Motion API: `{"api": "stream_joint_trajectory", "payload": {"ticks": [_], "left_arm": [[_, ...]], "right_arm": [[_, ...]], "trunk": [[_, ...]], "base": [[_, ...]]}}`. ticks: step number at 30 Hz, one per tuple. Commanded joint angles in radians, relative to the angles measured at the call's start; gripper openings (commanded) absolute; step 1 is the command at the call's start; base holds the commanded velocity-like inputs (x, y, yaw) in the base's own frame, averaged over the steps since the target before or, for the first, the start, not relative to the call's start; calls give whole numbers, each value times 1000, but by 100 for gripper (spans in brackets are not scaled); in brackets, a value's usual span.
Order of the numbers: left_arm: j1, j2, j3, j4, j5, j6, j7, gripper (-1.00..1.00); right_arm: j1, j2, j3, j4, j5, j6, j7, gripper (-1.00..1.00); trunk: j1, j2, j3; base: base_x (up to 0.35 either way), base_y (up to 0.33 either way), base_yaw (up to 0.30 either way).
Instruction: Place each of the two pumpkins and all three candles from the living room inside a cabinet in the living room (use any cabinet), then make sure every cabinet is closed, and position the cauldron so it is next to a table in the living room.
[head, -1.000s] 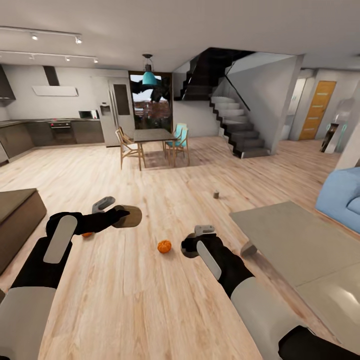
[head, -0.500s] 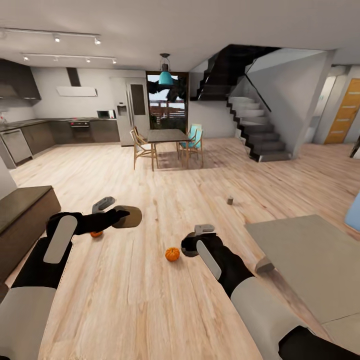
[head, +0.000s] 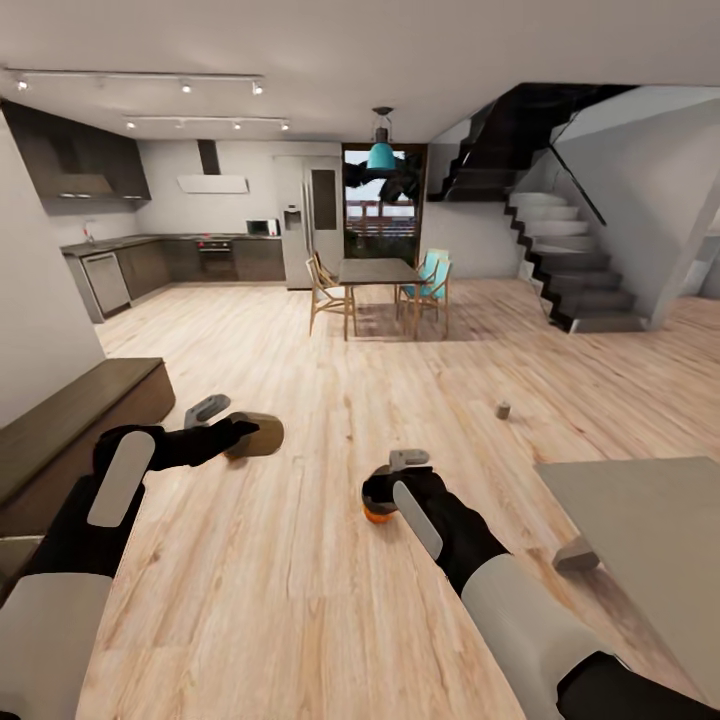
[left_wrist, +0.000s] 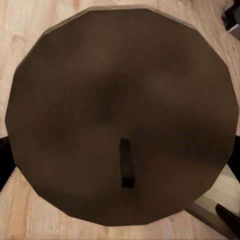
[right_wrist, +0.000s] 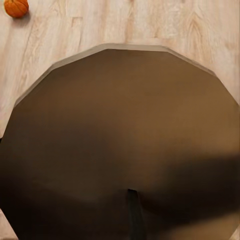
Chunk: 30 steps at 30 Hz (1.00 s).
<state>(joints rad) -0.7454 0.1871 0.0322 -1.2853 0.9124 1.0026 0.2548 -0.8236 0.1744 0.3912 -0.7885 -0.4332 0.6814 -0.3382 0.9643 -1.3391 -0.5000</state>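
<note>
My left gripper (head: 243, 436) is shut on a round brown candle (head: 262, 434), held out over the wood floor; its flat face with a short dark wick (left_wrist: 120, 110) takes up most of the left wrist view. My right gripper (head: 383, 492) is shut on a second brown candle (right_wrist: 125, 130). An orange pumpkin (head: 374, 516) peeks out on the floor just behind that gripper, and the same pumpkin (right_wrist: 16, 7) lies beyond the candle's edge in the right wrist view. A small third candle (head: 503, 410) stands on the floor farther ahead. The long, low dark-brown cabinet (head: 70, 420) runs along the left wall, partly open at its near end. The cauldron is out of view.
A low grey table (head: 650, 520) sits at the right, its foot near my right forearm. Farther off are a dining table (head: 378, 270) with chairs, dark stairs (head: 580, 270) and the kitchen units (head: 180, 260). Open wood floor lies between them.
The camera has turned left, so the room has slid right in view. The pumpkin is now half hidden behind my right gripper. Both arms keep their pose and their candles.
</note>
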Motion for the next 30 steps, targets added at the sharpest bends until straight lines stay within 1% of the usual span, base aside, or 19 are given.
{"api": "stream_joint_trajectory", "payload": {"ticks": [1, 8, 14, 23, 30], "left_arm": [[0, 0, 0, 0, 5, -1, 0, -100], [0, 0, 0, -1, 5, -1, 0, -100], [0, -1, 0, -2, 6, -1, -1, -100], [0, 3, 1, 1, 5, -5, -5, -100], [0, 2, 2, 1, 5, -5, -5, -100]], "right_arm": [[0, 0, 0, 0, 1, 0, 1, -100], [0, 0, 0, 1, 1, 0, 0, -100], [0, 0, 0, 2, 1, 0, -1, -100], [0, 0, 1, 2, 1, 0, -4, -100], [1, 0, 1, 2, 1, 0, -4, -100]], "trunk": [[0, 0, 0], [0, 0, 0], [0, 0, 0], [0, 0, 0], [0, 0, 0]], "base": [[0, 0, 286], [0, -17, 286], [30, -140, 285], [219, -233, 285], [237, -240, 285]]}}
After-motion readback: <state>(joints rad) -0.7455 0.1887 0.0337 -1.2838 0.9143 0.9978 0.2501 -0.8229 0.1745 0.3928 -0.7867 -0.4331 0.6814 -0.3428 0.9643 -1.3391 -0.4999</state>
